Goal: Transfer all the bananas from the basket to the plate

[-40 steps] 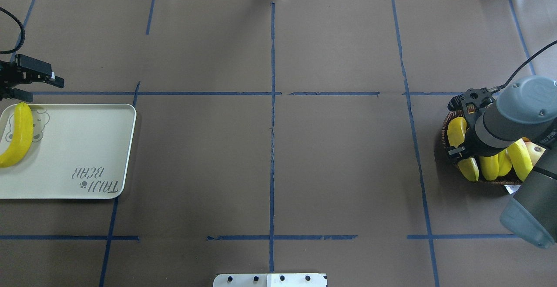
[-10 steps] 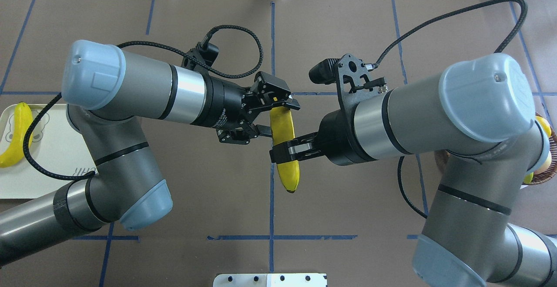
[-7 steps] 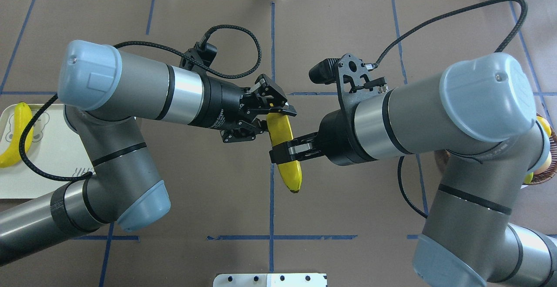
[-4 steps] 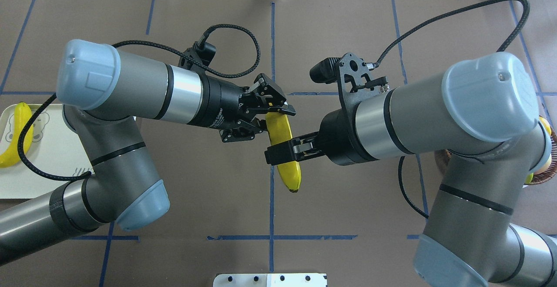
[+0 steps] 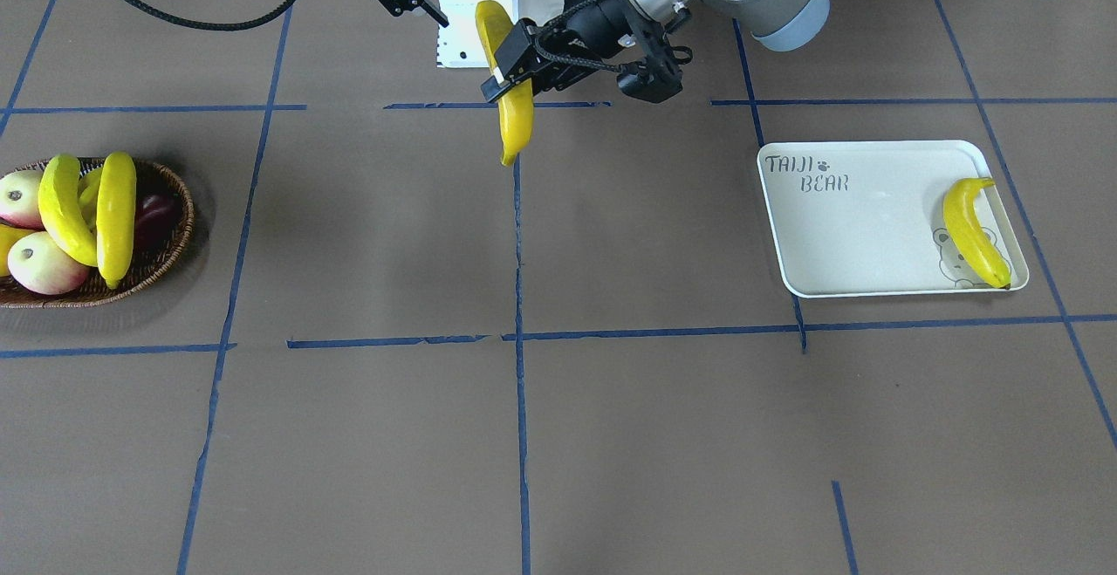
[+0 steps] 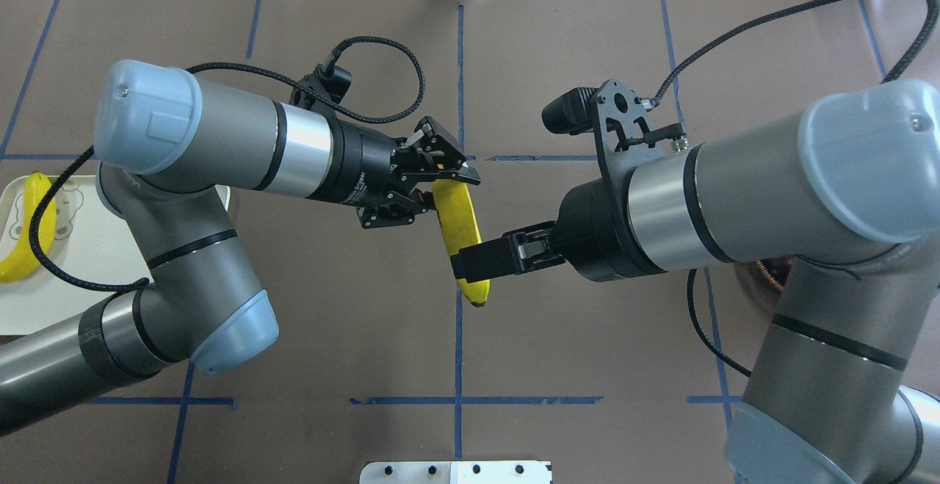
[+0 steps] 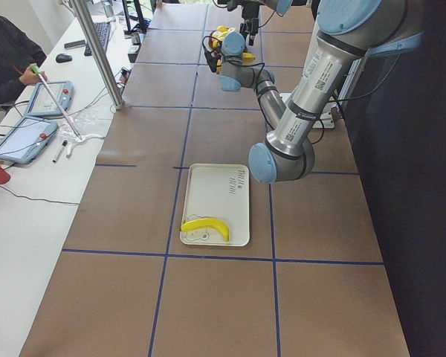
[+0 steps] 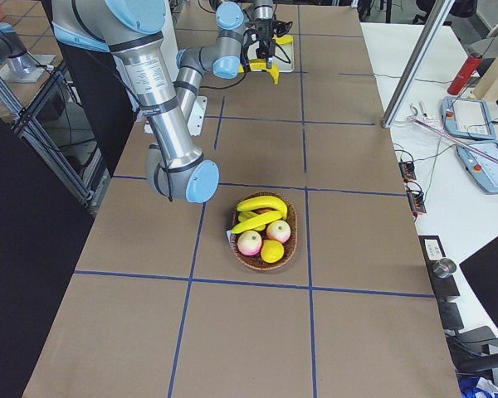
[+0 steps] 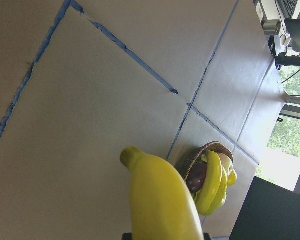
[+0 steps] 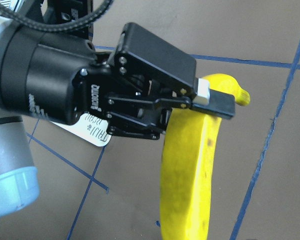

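**Banana held by the left end effector alone; plate lies well off to its left**

1. Left end effector [image 6: 446,192]: clamped on the stem end of one banana [image 6: 460,238], above the middle of the desk [image 6: 587,366]. The right wrist view shows one finger [image 10: 215,104] across the fruit just below its stem.

2. Right end effector [image 5: 408,1]: fingers spread with nothing between them. In the front-facing view it stands apart from the banana. The overhead view overlaps the two, which I judge to be a height effect.

3. Held banana, orientation: in both downward views its long axis follows the central tape line [image 6: 458,366], with neither end much lower than the other. I judge it nearer flat than upright. The exact tilt cannot be fixed.

4. Governing relation: the plate [image 5: 873,217] sits on the robot's left, well apart from the held banana, and its long axis runs left to right. The left arm is the nearer arm and already has the fruit. I judge that the coming move is a carry to the left, and that the banana is already close to lying.

5. Plate contents: one banana [image 5: 970,230] lies across the outer left end over the bear drawing.

6. Basket [image 5: 170,239]: on the far right, well apart. It holds two bananas [image 5: 115,208] [image 5: 65,208] among other fruit. The task is about half done.
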